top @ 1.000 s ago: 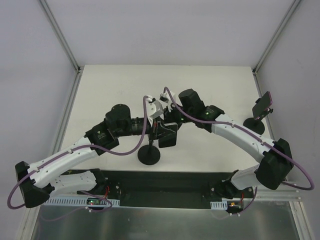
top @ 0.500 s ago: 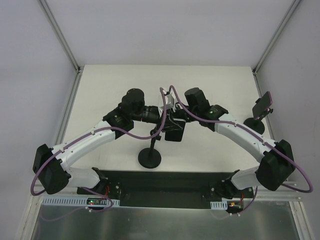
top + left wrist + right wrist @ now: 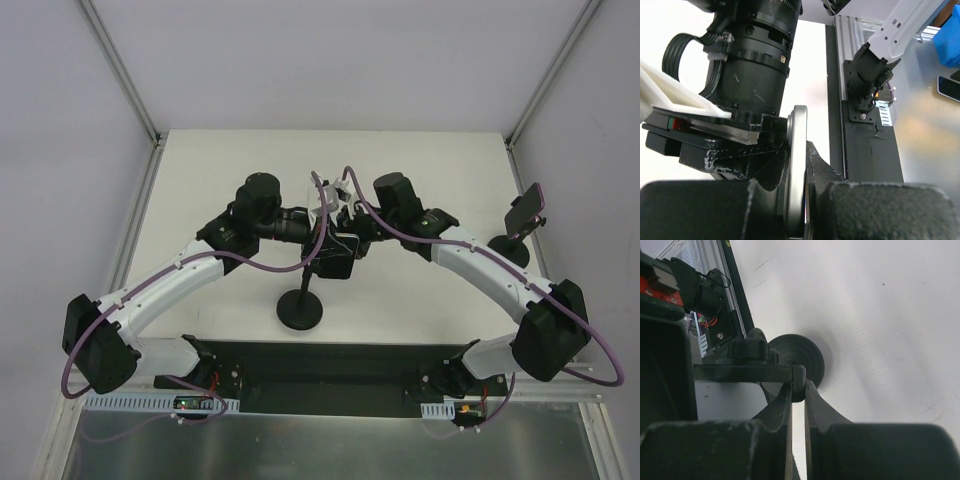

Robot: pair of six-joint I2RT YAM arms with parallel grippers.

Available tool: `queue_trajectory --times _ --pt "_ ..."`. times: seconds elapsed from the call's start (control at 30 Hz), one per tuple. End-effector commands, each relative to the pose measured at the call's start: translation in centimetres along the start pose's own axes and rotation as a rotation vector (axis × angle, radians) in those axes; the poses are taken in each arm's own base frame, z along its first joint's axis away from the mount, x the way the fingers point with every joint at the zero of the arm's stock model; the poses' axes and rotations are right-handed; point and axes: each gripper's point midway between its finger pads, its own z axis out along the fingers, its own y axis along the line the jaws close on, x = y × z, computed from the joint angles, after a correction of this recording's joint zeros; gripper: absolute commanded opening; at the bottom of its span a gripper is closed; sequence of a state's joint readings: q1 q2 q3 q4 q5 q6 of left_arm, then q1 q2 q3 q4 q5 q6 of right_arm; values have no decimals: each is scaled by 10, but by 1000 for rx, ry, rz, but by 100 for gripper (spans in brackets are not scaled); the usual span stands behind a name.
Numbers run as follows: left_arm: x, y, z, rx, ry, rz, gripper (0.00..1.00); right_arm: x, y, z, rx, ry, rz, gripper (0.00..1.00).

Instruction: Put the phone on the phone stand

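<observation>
White table [image 3: 200, 190], pale grey walls [image 3: 330, 60]

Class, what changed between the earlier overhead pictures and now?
The left arm's elbow swung inward and its wrist moved up the table; the phone edged slightly away from the bases. The left pincer stayed shut on it. The phone stand stayed put.

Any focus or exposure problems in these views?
Top external: sharp, evenly lit, no glare. Left wrist: left fingers blurred up close, the phone edge glinting. Right wrist: table pale grey with its marks still visible, right fingers and the phone stand near-silhouettes.
</observation>
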State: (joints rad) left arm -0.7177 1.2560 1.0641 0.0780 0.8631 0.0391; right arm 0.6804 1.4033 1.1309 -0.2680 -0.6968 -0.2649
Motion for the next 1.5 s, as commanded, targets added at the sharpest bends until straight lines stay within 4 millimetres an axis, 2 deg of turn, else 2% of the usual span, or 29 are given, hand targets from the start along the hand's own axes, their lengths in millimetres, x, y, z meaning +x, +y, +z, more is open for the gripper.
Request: queue_trajectory --times 0.0,0.17,0.3,0.33,0.37,0.4,0.43,0.47,0.5,0.53,0.57,0.63,0.67,0.8,0.9,0.97,1.0,1.03,1.07,1.1,1.13,1.17,1.2,1.23,1.3,1.33,1.37,1.43,1.47 --pt "-14 6 -14 -70 -29 87 0 -27 27 -12 -92 -90 -49 1" --pt "-12 17 -27 -199 -24 78 0 -31 22 -12 -48 -116 -15 1" --pt "-8 43 -46 -428 -21 41 0 -44 12 -17 86 -194 45 1" --pt "-5 63 -62 -596 -12 25 0 -50 -9 -23 254 -241 93 1" --pt "2 64 -62 -650 4 32 0 -48 1 -18 294 -246 87 1" --pt "1 68 -71 -726 -5 41 0 -54 8 -24 346 -282 92 1" --pt "-1 86 -90 -910 -23 50 0 -55 -15 -39 573 -336 133 0" --pt "4 89 -94 -957 -31 50 0 -51 4 -33 597 -362 186 0" --pt "3 94 -102 -1023 -51 44 0 -48 8 -37 660 -395 229 0" --pt "-1 103 -115 -1119 -94 32 0 -42 -7 -56 860 -450 251 1" --pt "4 107 -118 -1154 -110 15 0 -38 19 -46 832 -494 294 0" --pt "5 111 -121 -1177 -153 21 0 -34 26 -45 912 -573 297 0" --pt "4 114 -120 -1188 -231 -10 0 -31 44 -35 880 -573 290 0" --pt "7 119 -115 -1196 -273 -29 0 -35 68 -15 837 -565 266 0" --pt "7 120 -115 -1205 -280 -22 0 -42 80 -21 835 -568 231 0" --pt "10 118 -112 -1184 -271 -21 0 -34 82 -22 813 -561 222 0" --pt "11 116 -109 -1165 -266 -25 0 -35 84 -33 784 -578 231 3" --pt "11 114 -108 -1150 -265 -28 0 -31 89 -30 733 -551 197 12" --pt "14 112 -106 -1132 -260 -36 0 -18 86 -27 712 -510 152 24" --pt "13 108 -104 -1109 -262 -36 0 -17 92 -35 658 -505 121 43" --pt "16 102 -94 -1045 -241 -36 0 -11 102 -31 577 -440 1 51" --pt "19 99 -91 -1016 -233 -38 0 1 103 -28 543 -392 -66 56" --pt "18 93 -86 -975 -231 -37 0 3 108 -36 503 -377 -124 63" --pt "23 86 -76 -905 -209 -38 0 15 108 -37 477 -309 -191 66" --pt "24 76 -67 -832 -183 -37 0 17 97 -51 490 -264 -258 73" --pt "25 72 -65 -807 -174 -38 0 32 96 -53 445 -176 -268 74" --pt "26 66 -61 -770 -168 -49 0 29 78 -62 472 -157 -237 74" --pt "22 59 -62 -742 -195 -42 0 39 77 -66 394 -96 -213 74" --pt "24 55 -61 -718 -194 -29 0 36 66 -75 414 -109 -189 73"
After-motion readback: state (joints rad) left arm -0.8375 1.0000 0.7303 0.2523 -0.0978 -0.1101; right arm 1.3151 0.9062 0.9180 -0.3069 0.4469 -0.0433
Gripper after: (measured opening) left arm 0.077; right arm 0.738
